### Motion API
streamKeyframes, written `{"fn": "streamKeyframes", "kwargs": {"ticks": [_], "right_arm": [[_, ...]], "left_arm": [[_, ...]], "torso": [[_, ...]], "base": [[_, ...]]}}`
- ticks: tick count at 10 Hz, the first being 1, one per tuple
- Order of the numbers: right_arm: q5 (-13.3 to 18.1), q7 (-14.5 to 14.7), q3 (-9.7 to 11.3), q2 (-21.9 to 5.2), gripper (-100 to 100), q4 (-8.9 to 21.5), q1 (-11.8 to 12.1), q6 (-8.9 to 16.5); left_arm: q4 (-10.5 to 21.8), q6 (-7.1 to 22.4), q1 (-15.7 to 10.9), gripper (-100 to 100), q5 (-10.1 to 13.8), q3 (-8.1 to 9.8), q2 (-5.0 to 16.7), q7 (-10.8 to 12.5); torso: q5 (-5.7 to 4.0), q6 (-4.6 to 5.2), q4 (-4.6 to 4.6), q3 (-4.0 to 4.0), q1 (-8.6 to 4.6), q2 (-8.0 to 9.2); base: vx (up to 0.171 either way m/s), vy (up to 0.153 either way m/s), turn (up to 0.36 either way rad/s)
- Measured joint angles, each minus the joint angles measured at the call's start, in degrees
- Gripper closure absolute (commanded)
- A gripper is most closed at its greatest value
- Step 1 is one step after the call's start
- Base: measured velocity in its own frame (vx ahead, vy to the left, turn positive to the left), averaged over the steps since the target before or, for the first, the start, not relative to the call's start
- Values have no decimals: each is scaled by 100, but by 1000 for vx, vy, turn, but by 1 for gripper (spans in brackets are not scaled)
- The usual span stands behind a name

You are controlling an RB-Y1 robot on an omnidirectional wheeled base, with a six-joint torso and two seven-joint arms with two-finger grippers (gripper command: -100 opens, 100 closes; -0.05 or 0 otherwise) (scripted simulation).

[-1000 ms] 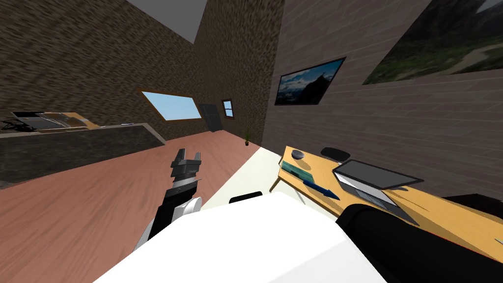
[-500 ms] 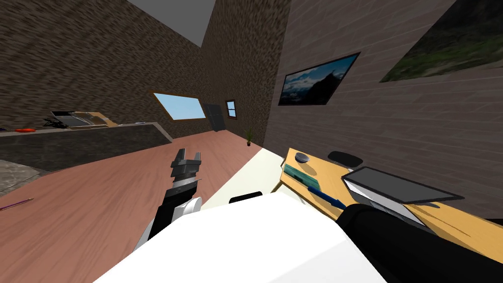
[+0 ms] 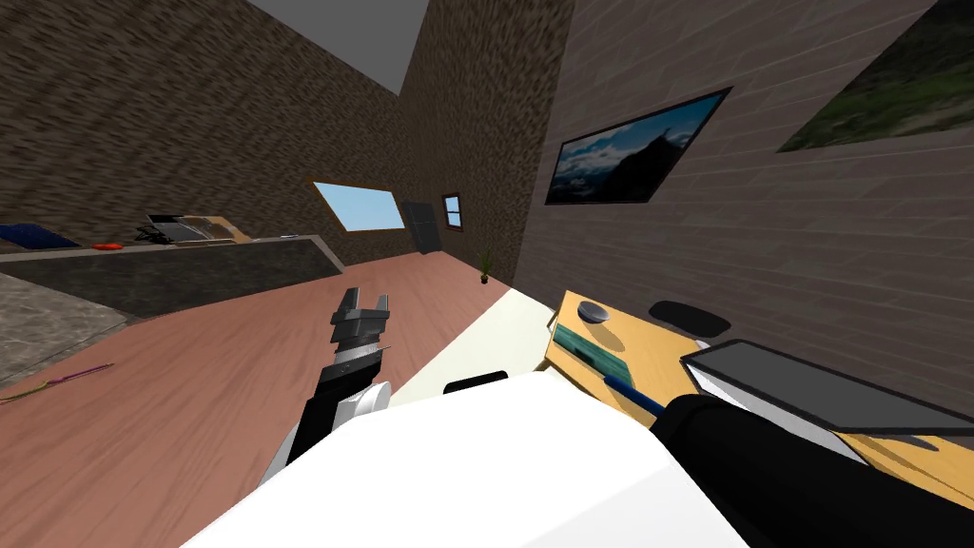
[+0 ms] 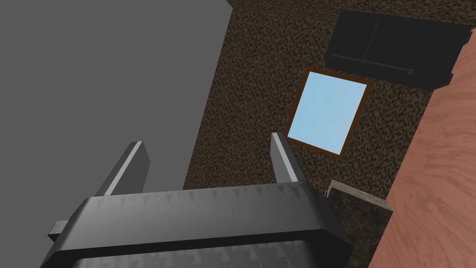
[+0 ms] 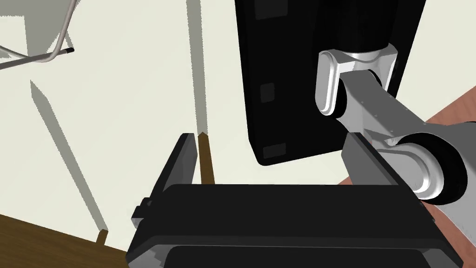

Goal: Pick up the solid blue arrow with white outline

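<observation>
1. The arrow point(image 3: 633, 393), as we took the slim blue thing to be, lay at the near edge of the desk point(image 3: 656, 354) on our right, just beside a teal pad point(image 3: 590, 350) and near the laptop point(image 3: 818, 385); we judged it not yet within reach
2. The left gripper point(image 3: 366, 301) was raised ahead over the floor point(image 3: 190, 419), well apart from the desk, probably tucked for travel; its fingers stood spread with nothing between them
3. The right gripper point(image 5: 274, 156) pointed down at the rug point(image 5: 116, 107) by a desk leg point(image 5: 205, 160), also spread and empty, so we judged it the nearer arm for the reach
</observation>
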Motion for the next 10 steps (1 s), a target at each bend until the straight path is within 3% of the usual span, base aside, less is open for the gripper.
{"fn": "streamKeyframes", "kwargs": {"ticks": [3,4,5,6,7,9,10], "right_arm": [[157,201,85,-387,-100,507,-127,7],[192,200,134,-539,-100,525,-158,44],[283,300,194,-528,-100,862,-317,48],[295,357,185,-674,-100,816,-252,91],[365,460,219,-712,-100,1171,-427,18],[435,402,324,-1112,-100,883,-380,245],[469,439,341,-1145,-100,981,-456,254]], "left_arm": [[0,0,0,0,0,0,0,0],[0,0,0,0,0,0,0,0],[0,0,0,0,0,0,0,0],[0,0,0,0,0,0,0,0],[0,0,0,0,0,0,0,0],[0,0,0,0,0,0,0,0],[0,0,0,0,0,0,0,0]], "torso": [[1,-4,-1,-1,-5,-2],[0,1,0,0,-3,0],[-2,-3,0,-1,-10,-3],[0,1,-1,-2,0,-3],[0,-3,-1,-4,-2,-7],[2,-4,-1,-2,-1,-3],[-2,3,1,1,-1,1]], "base": [[53,-85,97],[59,-108,141],[58,-83,79],[65,-82,123],[43,-73,82],[40,-94,108],[15,-45,-23]]}}
